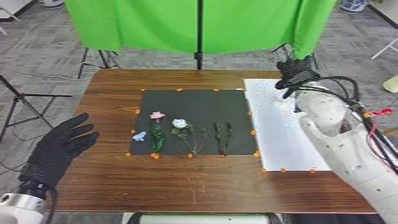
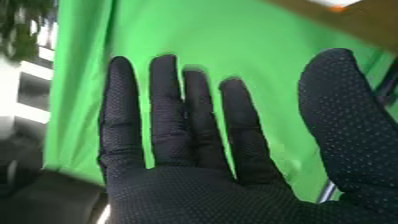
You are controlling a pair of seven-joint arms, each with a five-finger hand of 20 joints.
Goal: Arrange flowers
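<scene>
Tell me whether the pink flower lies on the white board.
No, the pink flower lies on the dark mat, left of the white board.

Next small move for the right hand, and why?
I'd bring the right hand over the leafy stems, ready to pick. It's open by the far end of the white sheet, holding nothing, and those stems look like the easiest start: they lie on the black mat, on the side nearest that sheet.

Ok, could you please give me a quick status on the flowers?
Left hand open, right hand open, both empty. Flowers lying on the dark mat. Nothing blocking them.
</scene>
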